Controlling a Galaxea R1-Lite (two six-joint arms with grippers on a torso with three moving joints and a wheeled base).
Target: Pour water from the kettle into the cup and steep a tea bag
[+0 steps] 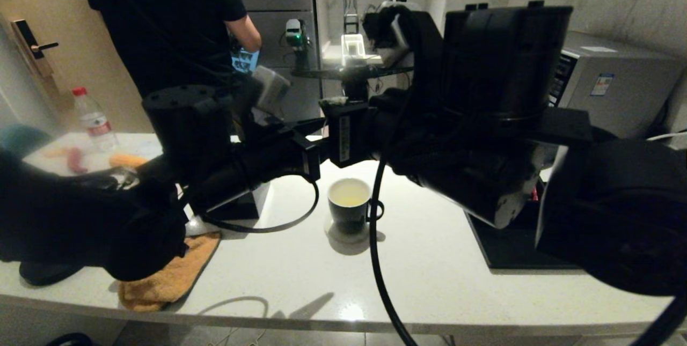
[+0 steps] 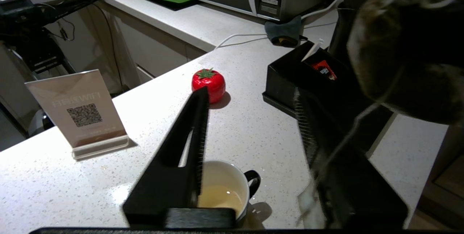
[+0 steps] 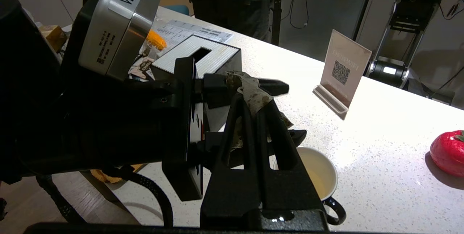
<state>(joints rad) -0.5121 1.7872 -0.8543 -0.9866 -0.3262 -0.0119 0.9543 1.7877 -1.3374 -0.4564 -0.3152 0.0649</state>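
The cup (image 1: 349, 204), a small black mug, stands on the white counter with pale yellowish water (image 2: 219, 197) in its white inside. Both arms meet above it. My right gripper (image 3: 253, 99) is shut on the greyish-green tea bag (image 3: 252, 90), which is held well above the cup. My left gripper (image 2: 250, 92) is open, with the tea bag outside its two fingers (image 3: 272, 86). The kettle is almost wholly hidden behind the blurred right arm; only a black slice (image 2: 346, 23) shows.
A black tray (image 2: 286, 78) with a red packet (image 2: 324, 69) sits right of the cup. A red tomato-shaped object (image 2: 208, 84) and a WiFi sign (image 2: 81, 109) stand beyond it. The tissue box (image 3: 203, 54), an orange cloth (image 1: 172, 276) and a person (image 1: 166, 19) are to the left.
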